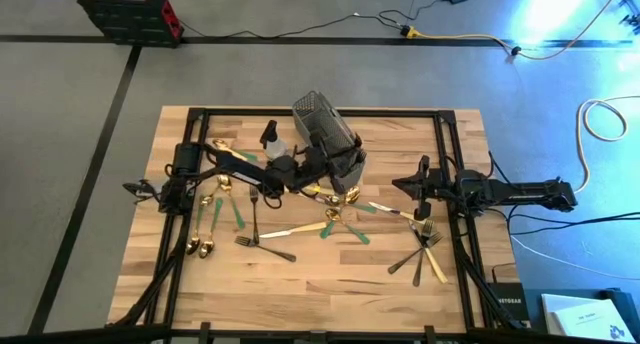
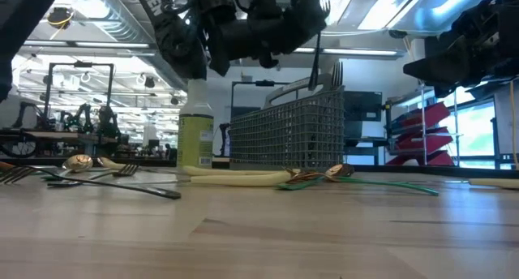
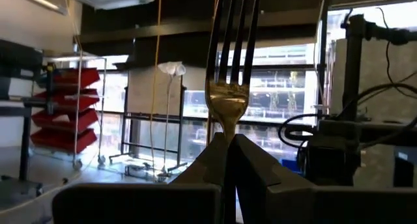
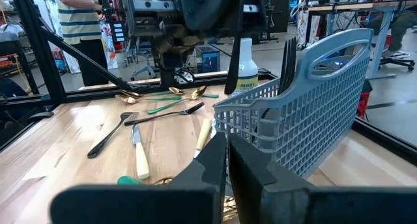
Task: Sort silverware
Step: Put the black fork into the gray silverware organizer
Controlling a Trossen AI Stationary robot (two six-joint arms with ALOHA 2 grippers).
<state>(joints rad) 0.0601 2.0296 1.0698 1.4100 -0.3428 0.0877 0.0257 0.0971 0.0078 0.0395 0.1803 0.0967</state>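
Sorting is at an early stage. The left gripper [image 3: 228, 142] is clamped on a dark fork [image 3: 229, 87] above the caddy [image 1: 330, 144]. Most silverware [image 1: 255, 229] lies on the surface [image 1: 320, 294]. The right gripper [image 4: 227, 149] is closed, empty.

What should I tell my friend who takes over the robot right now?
Left gripper: shut on a dark fork, held tines up above the grey caddy.
Right gripper: shut, holding nothing, waiting at the table's right side.
Done: at least one dark fork stands in the caddy.
Left: most silverware lies on the table: gold spoons on the left, forks on the right, green- and cream-handled pieces in the middle. The spray bottle beside the caddy stays out.
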